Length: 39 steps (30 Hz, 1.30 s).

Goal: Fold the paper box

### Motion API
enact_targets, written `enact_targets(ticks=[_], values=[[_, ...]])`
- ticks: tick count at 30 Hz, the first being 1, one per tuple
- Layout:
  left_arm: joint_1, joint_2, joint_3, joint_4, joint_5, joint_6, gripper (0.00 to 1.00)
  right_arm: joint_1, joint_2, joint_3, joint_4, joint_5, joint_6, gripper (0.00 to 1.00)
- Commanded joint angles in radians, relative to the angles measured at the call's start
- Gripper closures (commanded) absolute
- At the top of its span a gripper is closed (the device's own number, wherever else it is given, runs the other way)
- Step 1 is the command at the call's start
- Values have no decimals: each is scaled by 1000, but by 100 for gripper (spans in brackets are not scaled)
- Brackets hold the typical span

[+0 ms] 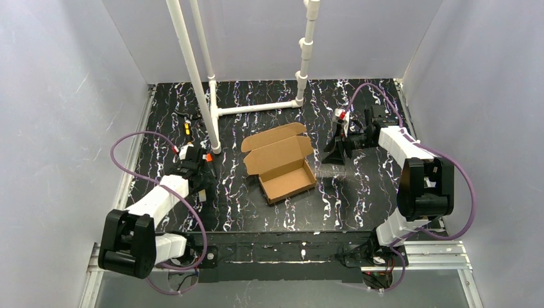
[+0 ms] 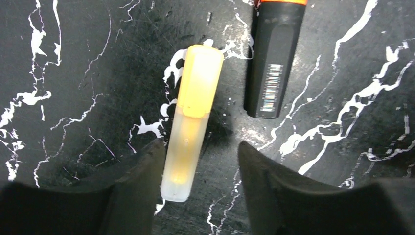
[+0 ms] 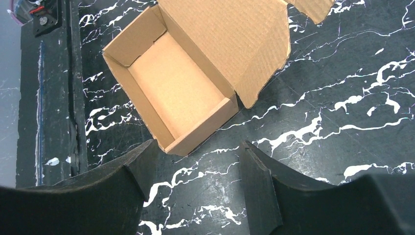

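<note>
Now: paper box (image 1: 282, 168) at middle of bench (image 1: 359, 199), tray walls up, lid flap open. Right gripper (image 3: 195, 147) near box corner — jaws apart, empty. Left gripper (image 2: 200, 146) jaws apart astride yellow highlighter (image 2: 193, 107), not clamped. Next, likely — grip highlighter, lift it toward box.

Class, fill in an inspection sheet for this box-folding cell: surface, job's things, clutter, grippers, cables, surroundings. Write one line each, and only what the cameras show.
Surface: black table with white veining.
Job's things: paper box at the centre, walls up, lid open, nothing inside.
Clutter: yellow highlighter and black marker lying side by side, not touching.
Grippers: left gripper jaws open, straddling the highlighter's near end; right gripper jaws open and empty, box just ahead.
Cables: purple cables loop beside each arm, away from the box.
Surroundings: white pipe frame at the back; pale walls on three sides.
</note>
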Motion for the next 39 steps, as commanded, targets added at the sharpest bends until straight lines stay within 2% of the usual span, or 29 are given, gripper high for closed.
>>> enact_targets(ticks=[1,4,12,15,18,19,21,25,29,33,35,37,39], values=[[23,26,14,-5,-25,-19,54,-2,8,20,-32,-31,-23,30],[37,48,9,-2,-11,-32,61,-2,11,23,-38,-34,-27,30],[54,68,6,-3,14,-53,61,-1,12,25,-44,-37,-30,30],[57,106,31,-63,-13,-105,63,-1,11,26,-48,-38,-35,30],[58,153,74,-128,-10,-154,86,-1,11,29,-57,-39,-42,30],[58,154,78,-133,10,-161,91,-1,10,31,-60,-38,-45,30],[56,121,67,-123,74,-178,100,-1,10,32,-64,-38,-51,30],[53,-8,52,-145,168,-172,100,-1,12,33,-72,-40,-62,30],[44,-214,13,-160,298,-158,100,-1,17,34,-76,-42,-66,30],[39,-395,-93,-20,559,-124,100,-1,22,34,-76,-42,-66,30],[36,-463,-177,145,714,-159,100,-3,27,34,-76,-41,-66,30],[30,-499,-269,376,849,-199,100,-1,28,34,-76,-39,-66,30],[-17,-505,-280,490,899,-186,100,-1,31,33,-76,-39,-66,30]])
